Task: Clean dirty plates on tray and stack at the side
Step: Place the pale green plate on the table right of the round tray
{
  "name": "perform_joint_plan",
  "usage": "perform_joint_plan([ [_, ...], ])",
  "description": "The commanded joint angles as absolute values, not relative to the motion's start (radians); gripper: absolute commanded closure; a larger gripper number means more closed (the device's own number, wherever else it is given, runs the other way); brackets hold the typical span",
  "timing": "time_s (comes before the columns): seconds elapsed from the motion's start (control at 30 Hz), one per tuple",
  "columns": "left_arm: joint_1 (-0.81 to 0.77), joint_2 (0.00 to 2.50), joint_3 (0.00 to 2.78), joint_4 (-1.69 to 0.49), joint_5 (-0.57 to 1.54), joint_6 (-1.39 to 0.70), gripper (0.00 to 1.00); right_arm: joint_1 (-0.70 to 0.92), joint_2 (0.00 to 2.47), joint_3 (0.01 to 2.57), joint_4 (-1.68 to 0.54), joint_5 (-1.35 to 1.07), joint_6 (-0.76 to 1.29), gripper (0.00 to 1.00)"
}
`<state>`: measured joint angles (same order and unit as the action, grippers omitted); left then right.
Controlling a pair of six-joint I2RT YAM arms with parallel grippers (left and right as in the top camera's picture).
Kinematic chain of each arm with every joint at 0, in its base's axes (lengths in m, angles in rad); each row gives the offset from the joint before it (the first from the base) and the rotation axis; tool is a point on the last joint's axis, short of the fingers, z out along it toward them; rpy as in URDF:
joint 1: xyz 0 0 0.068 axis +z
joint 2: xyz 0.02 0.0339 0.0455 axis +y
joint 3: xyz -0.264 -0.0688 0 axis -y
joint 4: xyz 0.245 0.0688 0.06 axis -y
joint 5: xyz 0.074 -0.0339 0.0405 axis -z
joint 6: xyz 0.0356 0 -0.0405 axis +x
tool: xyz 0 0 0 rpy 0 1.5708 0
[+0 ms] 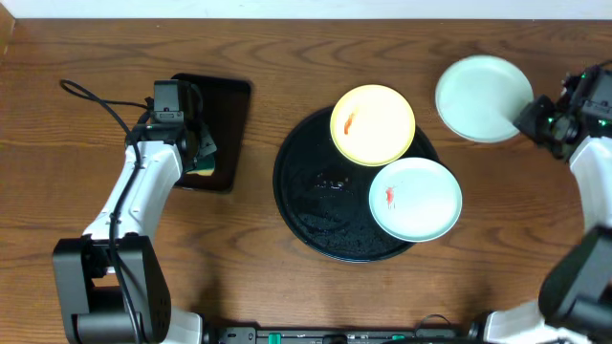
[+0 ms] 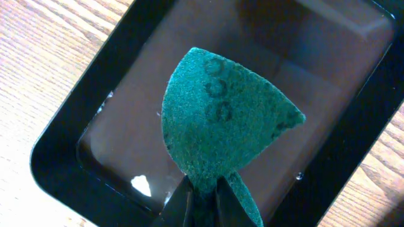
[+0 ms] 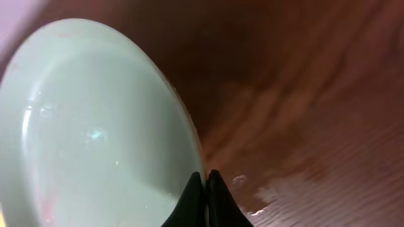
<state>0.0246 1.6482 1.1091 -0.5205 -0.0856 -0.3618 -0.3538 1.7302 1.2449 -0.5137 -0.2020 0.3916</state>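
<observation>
Left gripper (image 2: 203,189) clamped on green pad (image 2: 221,120) over rectangular tray (image 2: 63,157). Right gripper (image 3: 205,180) pinches rim of mint plate (image 3: 95,126), off round tray (image 1: 306,201) at 2 o'clock. Yellow plate (image 1: 373,124) at tray's 1 o'clock, second mint plate (image 1: 416,199) at 4, both red-smeared.

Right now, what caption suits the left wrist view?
Left end effector pinches green scouring pad over the rectangular black tray.

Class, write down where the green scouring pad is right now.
The green scouring pad is on the overhead view's left side, pinched in the left hand over the rectangular black tray.
</observation>
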Motion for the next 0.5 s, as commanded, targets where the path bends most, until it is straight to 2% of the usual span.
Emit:
perform_joint_plan([
  [0.0, 0.03, 1.652, 1.103, -0.522, -0.085, -0.371, 0.93, -0.359, 1.827, 1.254, -0.505, -0.224, 0.43, 0.99],
  [0.17, 0.03, 1.652, 1.103, -0.522, -0.085, -0.371, 0.93, -0.359, 1.888, 1.254, -0.471, -0.221, 0.429, 0.99],
  [0.2, 0.03, 1.652, 1.103, -0.521, -0.085, -0.371, 0.92, -0.358, 1.888, 1.255, -0.469, -0.222, 0.429, 0.96],
  [0.33, 0.03, 1.652, 1.103, -0.521, -0.085, -0.371, 0.93, -0.357, 1.857, 1.258, -0.457, -0.342, 0.408, 0.65],
  [0.4, 0.03, 1.652, 1.103, -0.521, -0.085, -0.371, 0.93, -0.353, 1.834, 1.26, -0.441, -0.444, 0.402, 0.58],
  [0.47, 0.03, 1.652, 1.103, -0.521, -0.085, -0.371, 0.93, -0.339, 1.803, 1.26, -0.419, -0.538, 0.401, 0.56],
])
